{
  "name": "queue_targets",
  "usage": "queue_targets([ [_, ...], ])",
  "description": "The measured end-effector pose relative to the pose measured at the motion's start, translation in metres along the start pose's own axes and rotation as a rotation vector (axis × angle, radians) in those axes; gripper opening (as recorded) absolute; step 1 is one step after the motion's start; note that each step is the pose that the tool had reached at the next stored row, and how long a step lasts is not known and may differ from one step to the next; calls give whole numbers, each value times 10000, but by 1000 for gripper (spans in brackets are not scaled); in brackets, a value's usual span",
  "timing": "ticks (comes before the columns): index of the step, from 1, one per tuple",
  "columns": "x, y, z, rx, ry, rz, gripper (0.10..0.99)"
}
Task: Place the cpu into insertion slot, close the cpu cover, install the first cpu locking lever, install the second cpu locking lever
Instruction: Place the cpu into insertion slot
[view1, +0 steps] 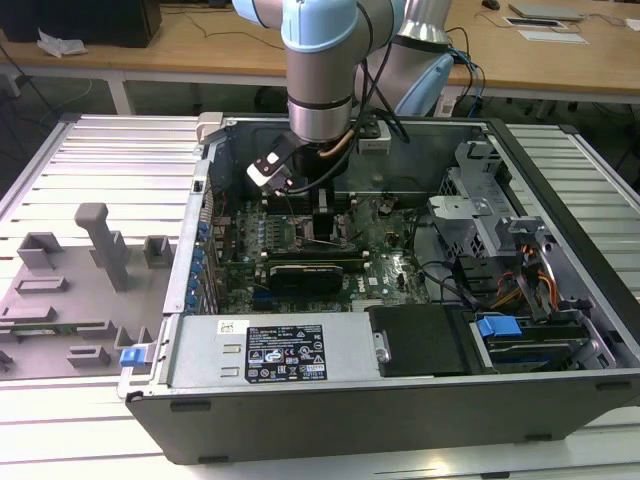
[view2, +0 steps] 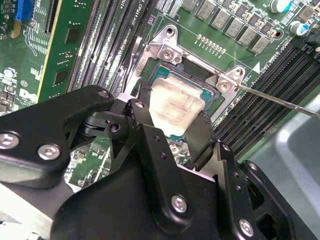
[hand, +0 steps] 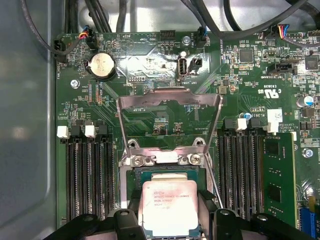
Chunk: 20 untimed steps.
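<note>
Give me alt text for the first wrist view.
The hand grips the cpu by two opposite edges over the insertion slot on a green motherboard. The cpu cover is swung open, and black memory slots flank the slot.

The exterior view looks down from afar into the open dark-grey computer case (view1: 400, 420). Both wrist views, close above, share the pale silver square cpu (view2: 177, 105) (hand: 167, 207).
</note>
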<state>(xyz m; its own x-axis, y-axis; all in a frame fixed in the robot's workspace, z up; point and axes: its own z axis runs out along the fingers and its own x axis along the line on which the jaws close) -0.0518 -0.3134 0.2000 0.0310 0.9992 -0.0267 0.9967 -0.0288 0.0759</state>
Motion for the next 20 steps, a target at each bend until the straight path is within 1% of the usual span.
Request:
queue_targets([
  [2, 1, 1, 4, -5, 7, 1, 537],
  [3, 1, 0, 4, -3, 4, 1, 604],
  [6, 0, 0, 4, 0, 0, 1, 604],
  [10, -1, 2, -21, -7, 7, 1, 604],
  [13, -2, 8, -99, -8, 11, 2, 604],
  [16, -2, 8, -103, -8, 11, 2, 604],
  [17, -2, 8, -104, -8, 11, 2, 584],
  [20, -3, 8, -107, -8, 11, 2, 396],
])
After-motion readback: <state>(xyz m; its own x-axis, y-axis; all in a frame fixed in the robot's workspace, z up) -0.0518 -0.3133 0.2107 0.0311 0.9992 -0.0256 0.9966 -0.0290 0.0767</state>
